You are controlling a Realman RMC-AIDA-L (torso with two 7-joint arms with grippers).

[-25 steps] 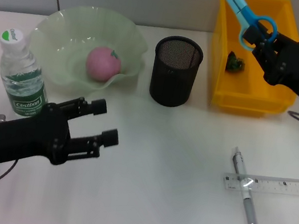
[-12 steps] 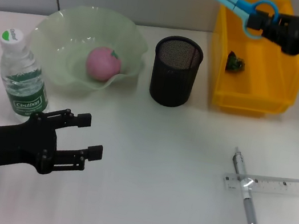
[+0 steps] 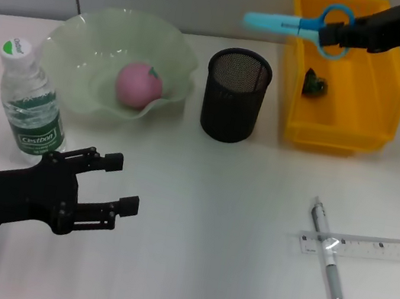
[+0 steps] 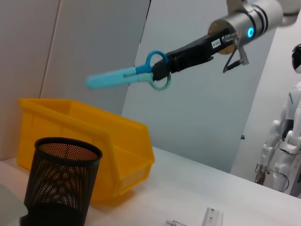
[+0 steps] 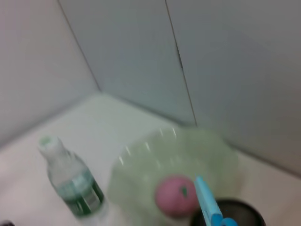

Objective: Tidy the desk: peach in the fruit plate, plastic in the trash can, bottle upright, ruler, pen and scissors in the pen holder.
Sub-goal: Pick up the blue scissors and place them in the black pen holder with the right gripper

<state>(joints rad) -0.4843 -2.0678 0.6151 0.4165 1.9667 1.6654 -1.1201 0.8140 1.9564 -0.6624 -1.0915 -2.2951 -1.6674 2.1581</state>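
Scissors [image 3: 300, 24], blue plastic, held above round black mesh pen holder [image 3: 233, 105].

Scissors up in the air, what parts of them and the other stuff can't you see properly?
- Scissors: the right gripper covers where the handle loops meet in the head view; the right wrist view cuts them off at its edge.
- Small green thing in the yellow bin: too small to identify.
- Pen holder: its inside is hidden by mesh in the left wrist view.

My right gripper [image 3: 342, 35] was raised at the far right, clamped shut; my left gripper [image 3: 118, 182] hovered low, fingers apart.
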